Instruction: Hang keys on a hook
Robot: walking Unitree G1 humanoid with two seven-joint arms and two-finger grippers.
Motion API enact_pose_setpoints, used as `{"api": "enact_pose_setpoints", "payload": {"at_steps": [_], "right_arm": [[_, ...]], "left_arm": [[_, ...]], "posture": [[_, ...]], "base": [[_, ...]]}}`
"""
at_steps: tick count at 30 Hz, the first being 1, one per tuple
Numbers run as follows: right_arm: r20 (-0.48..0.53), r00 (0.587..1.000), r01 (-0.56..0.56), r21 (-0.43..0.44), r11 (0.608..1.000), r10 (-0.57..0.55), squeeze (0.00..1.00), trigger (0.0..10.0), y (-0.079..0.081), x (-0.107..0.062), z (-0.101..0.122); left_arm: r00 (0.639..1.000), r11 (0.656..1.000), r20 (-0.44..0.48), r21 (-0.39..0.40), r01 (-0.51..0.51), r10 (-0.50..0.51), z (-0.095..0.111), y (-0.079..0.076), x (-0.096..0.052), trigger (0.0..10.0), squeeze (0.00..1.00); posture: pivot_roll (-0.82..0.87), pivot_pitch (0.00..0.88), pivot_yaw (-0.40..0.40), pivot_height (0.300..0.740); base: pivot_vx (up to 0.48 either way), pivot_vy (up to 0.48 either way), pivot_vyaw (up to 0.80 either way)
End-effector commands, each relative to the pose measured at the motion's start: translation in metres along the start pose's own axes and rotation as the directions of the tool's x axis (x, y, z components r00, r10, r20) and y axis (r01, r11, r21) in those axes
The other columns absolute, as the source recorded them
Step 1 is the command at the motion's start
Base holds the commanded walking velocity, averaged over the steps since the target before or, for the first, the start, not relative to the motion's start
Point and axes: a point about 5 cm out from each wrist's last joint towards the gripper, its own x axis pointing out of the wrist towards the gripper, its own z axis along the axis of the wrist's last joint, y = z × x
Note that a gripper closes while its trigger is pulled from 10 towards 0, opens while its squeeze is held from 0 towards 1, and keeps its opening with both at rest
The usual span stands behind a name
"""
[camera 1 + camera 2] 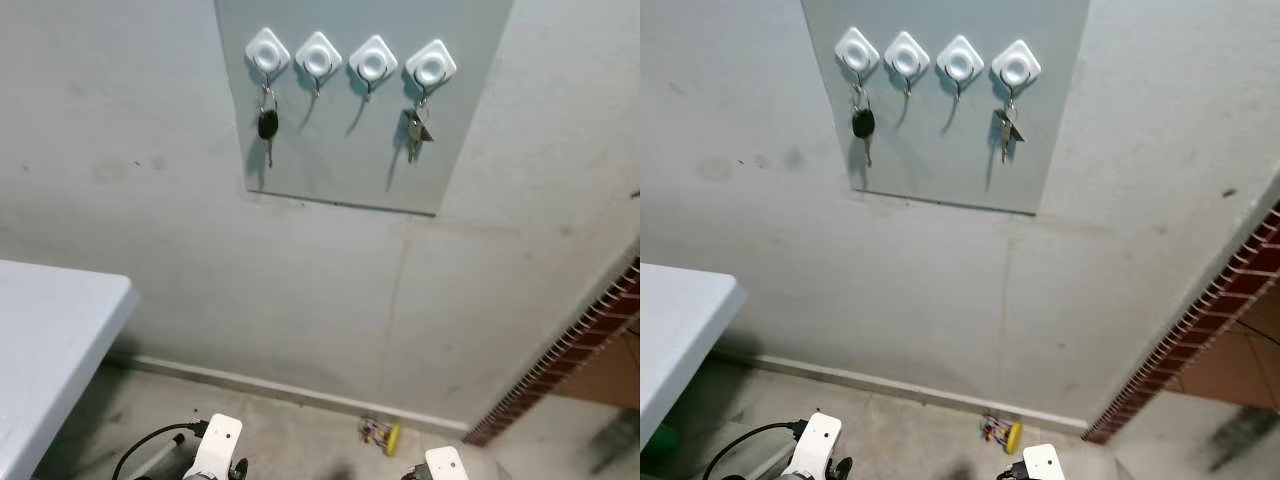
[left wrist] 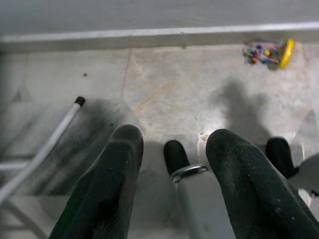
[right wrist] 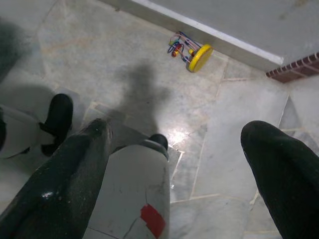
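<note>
— Where are the keys?
— One bunch (image 1: 268, 123) hangs on the far-left hook (image 1: 267, 52), another (image 1: 415, 132) on the far-right hook (image 1: 431, 64); so the job looks finished.
— And the pincers?
— Left pincer (image 2: 169, 164) and right pincer (image 3: 174, 164) both hang spread and empty over the floor (image 3: 99, 55) (idle, I'd judge).

text: none legible | labels: none | brands: none | numbers: none | signs: none

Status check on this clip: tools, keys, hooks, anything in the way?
Left tool and right tool open, empty, hanging low over floor. Black-fob key on leftmost hook; silver keys on rightmost hook; middle hooks free. Toy by baseboard, no obstruction.
</note>
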Motion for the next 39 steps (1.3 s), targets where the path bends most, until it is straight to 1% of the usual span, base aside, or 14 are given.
{"api": "enact_pose_setpoints", "payload": {"at_steps": [1, 16, 18, 26, 39], "right_arm": [[0.001, 1.000, 0.003, -0.002, 1.000, -0.003, 0.00, 10.0, 0.0032, 0.0013, 0.0031], [0.000, 1.000, 0.016, 0.018, 1.000, -0.016, 0.00, 10.0, 0.0029, 0.0019, 0.0046], [-0.001, 1.000, 0.018, 0.015, 1.000, -0.018, 0.00, 10.0, 0.0026, 0.0018, 0.0044], [-0.004, 1.000, 0.023, 0.013, 1.000, -0.023, 0.00, 10.0, 0.0001, 0.0014, 0.0037], [-0.010, 1.000, 0.020, -0.005, 1.000, -0.020, 0.00, 10.0, -0.0013, 0.0010, 0.0025]], "left_arm": [[1.000, 0.999, -0.020, -0.036, -0.020, 0.019, -0.0053, 0.0049, -0.0016, 10.0, 0.00], [0.999, 0.999, -0.028, -0.039, -0.027, 0.026, -0.0063, 0.0073, -0.0020, 10.0, 0.00], [0.999, 0.999, -0.031, -0.017, -0.029, 0.029, -0.0063, 0.0076, -0.0020, 10.0, 0.00], [0.999, 0.999, -0.036, -0.037, -0.030, 0.029, -0.0080, 0.0070, -0.0023, 10.0, 0.00], [0.999, 0.999, -0.046, -0.031, -0.031, 0.029, -0.0098, 0.0057, -0.0024, 10.0, 0.00]], "posture": [[-0.09, 0.000, 0.005, 0.740], [-0.09, 0.000, 0.009, 0.740], [-0.09, 0.000, 0.007, 0.740], [-0.09, 0.000, 0.004, 0.740], [-0.09, 0.000, -0.007, 0.740]], "base": [[0.000, 0.000, 0.79], [0.000, 0.000, 0.80], [0.000, 0.000, 0.80], [0.000, 0.000, 0.80], [0.000, 0.000, 0.80]]}}
